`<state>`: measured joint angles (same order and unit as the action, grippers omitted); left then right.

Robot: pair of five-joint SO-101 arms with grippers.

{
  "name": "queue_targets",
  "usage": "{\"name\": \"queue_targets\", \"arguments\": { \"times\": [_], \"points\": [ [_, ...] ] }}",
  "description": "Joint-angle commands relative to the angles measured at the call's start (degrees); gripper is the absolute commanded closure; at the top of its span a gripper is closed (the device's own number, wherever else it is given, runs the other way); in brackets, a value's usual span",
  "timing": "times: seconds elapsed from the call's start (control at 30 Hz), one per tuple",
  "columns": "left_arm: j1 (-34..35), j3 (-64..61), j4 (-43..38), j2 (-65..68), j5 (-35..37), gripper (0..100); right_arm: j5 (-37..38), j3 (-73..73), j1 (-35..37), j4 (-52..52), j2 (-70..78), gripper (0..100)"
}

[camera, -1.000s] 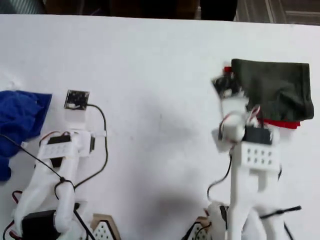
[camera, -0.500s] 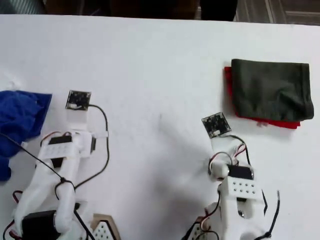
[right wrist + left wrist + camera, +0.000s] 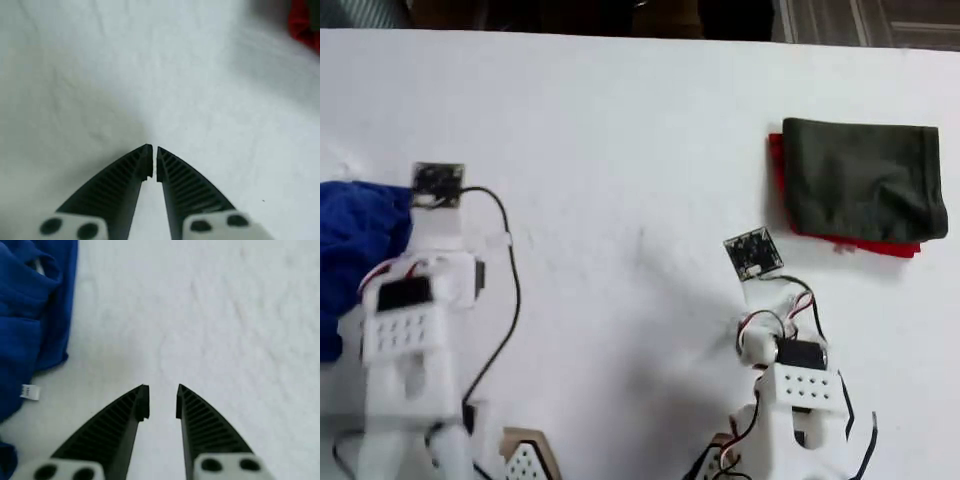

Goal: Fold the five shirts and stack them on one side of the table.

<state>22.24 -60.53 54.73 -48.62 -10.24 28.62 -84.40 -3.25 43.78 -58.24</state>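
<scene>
The left arm has been shifted toward the crumpled blue fabric shirt [image 3: 355, 240], its left gripper [image 3: 162, 402] held narrowly apart, empty. The right gripper [image 3: 154, 162] is seen almost closed near the folded dark-green shirt [image 3: 860, 180] stacked on a folded red shirt [image 3: 775, 180].

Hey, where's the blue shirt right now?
In the high view the blue shirt lies crumpled at the table's left edge, beside the left arm; the left wrist view shows it near the left tool, not held.

I can read no text, number or sign from my station. The white tag [image 3: 29, 391] sewn on the blue shirt [image 3: 30, 315] is too small for me to make out any print.
</scene>
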Motion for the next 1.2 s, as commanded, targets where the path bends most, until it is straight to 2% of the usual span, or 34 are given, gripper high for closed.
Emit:
{"name": "queue_targets", "arguments": {
  "times": [0.0,0.1,0.27,0.4,0.53,0.8,1.03,1.17],
  "points": [
    [2.4,-3.9,0.6,-16.1,-0.4,88,-0.4,0.2,0.2,-0.8,-1.4,97.8],
    [4.8,-6.2,-0.4,-20.7,-4.7,88,-0.4,0.2,0.2,-0.8,-1.4,97.8],
    [12.0,-3.7,-4.2,-15.2,-6.5,87,-0.4,0.2,0.2,-0.7,-1.4,97.8],
    [17.5,2.5,-8.8,-1.8,-9.3,78,-0.4,0.2,0.2,-0.7,-1.4,97.8],
    [21.2,15.3,-8.4,16.6,-12.0,76,-0.4,0.2,0.2,-0.7,-1.4,97.8],
    [22.3,38.5,-1.8,46.2,-14.9,76,-0.4,0.2,0.2,-0.7,-1.4,97.8],
    [22.2,45.0,-2.0,56.1,-15.0,76,-0.4,0.2,0.2,-0.7,-1.3,97.8],
    [22.5,46.8,-5.5,60.1,-15.1,76,-0.4,0.2,0.2,-0.7,-1.3,97.8]
  ]
}}
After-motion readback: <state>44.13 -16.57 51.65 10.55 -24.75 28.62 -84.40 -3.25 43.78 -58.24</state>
